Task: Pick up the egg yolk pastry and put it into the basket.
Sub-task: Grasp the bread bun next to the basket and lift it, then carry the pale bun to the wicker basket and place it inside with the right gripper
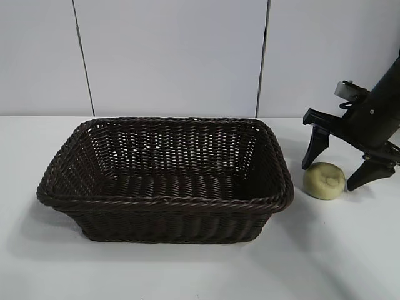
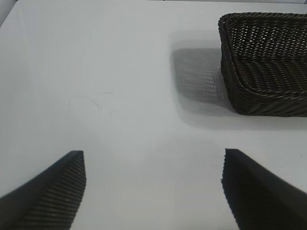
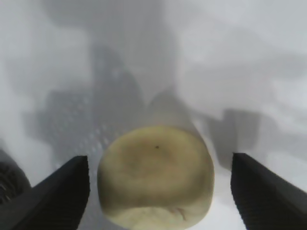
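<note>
White tabletop (image 1: 187, 275), matte, smooth; soft grey shadows on it. Faint hairline scratch marks (image 2: 91, 101) on its surface in the left wrist view. Behind the tabletop, a pale wall (image 1: 175, 56) of flat panels, divided by two thin dark vertical seams (image 1: 84, 59), the left one slightly tilted.

bright, even overhead light. the basket (image 2: 261, 62) casts a soft shadow on the table (image 2: 120, 86). right wrist view is blurred; the pastry (image 3: 156, 175) reads soft.
</note>
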`<state>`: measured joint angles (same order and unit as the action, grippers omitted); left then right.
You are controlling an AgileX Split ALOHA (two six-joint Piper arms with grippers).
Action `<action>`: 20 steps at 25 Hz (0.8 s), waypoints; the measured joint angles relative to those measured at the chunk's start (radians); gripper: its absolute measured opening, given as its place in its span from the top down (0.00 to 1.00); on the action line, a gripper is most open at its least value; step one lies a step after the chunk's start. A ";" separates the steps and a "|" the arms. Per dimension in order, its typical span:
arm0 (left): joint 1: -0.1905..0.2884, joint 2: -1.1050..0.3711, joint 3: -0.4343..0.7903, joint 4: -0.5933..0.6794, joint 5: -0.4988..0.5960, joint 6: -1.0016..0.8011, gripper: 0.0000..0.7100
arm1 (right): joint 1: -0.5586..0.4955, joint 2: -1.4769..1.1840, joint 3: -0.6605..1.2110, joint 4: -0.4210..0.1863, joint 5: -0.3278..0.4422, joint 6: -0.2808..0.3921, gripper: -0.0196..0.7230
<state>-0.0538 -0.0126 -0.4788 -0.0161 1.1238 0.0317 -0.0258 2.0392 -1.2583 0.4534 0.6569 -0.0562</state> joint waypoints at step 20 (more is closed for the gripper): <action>0.000 0.000 0.000 0.000 0.000 0.000 0.20 | 0.000 -0.320 -0.002 0.000 0.139 -0.042 0.93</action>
<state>-0.0538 -0.0126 -0.4788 -0.0161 1.1238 0.0317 -0.0258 1.7194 -1.2602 0.4533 0.7964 -0.0980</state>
